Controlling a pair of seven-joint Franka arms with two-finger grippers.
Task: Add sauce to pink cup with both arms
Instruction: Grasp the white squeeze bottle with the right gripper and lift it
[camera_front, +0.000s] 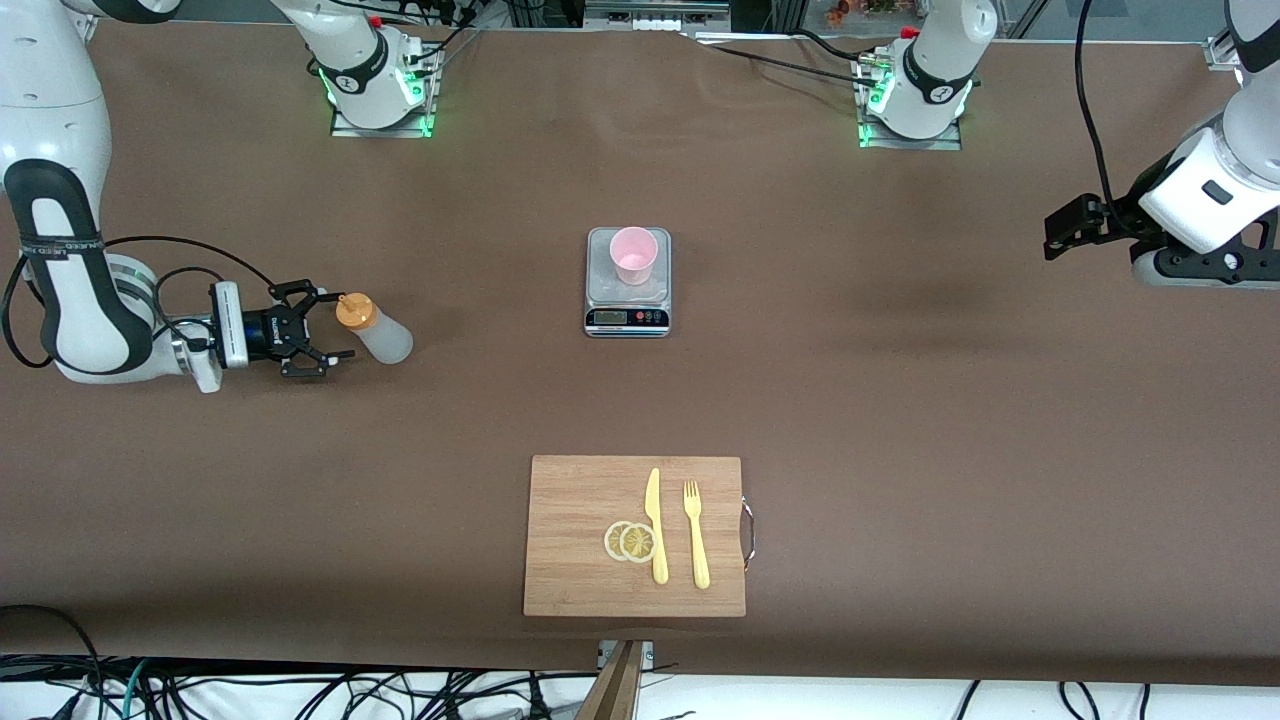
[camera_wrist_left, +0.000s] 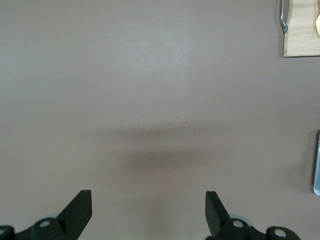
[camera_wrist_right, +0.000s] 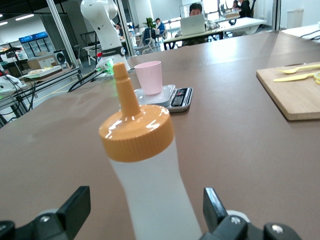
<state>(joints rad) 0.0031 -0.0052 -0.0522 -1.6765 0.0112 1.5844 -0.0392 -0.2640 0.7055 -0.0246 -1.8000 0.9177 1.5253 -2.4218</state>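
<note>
The right gripper (camera_front: 322, 332) sits low at the right arm's end of the table, its black fingers spread wide with the translucent whitish plastic squeeze bottle with the orange nozzle cap (camera_front: 375, 329) just ahead of them, not yet gripped; the right wrist view shows the bottle (camera_wrist_right: 150, 190) centred between the two fingers (camera_wrist_right: 75, 207); to do this step well, I judge the gripper should slide in level until the pads flank the bottle's body below the cap, then close gently so the soft plastic does not squirt; the bottle stands upright, its long axis vertical, the nozzle pointing up; the small pale pink translucent plastic cup (camera_front: 633, 255) stands on the steel-topped kitchen scale (camera_front: 627, 305) at mid-table, well apart from the bottle; the left gripper (camera_wrist_left: 148, 212) waits over bare table at the left arm's end, fingers apart, empty.
</note>
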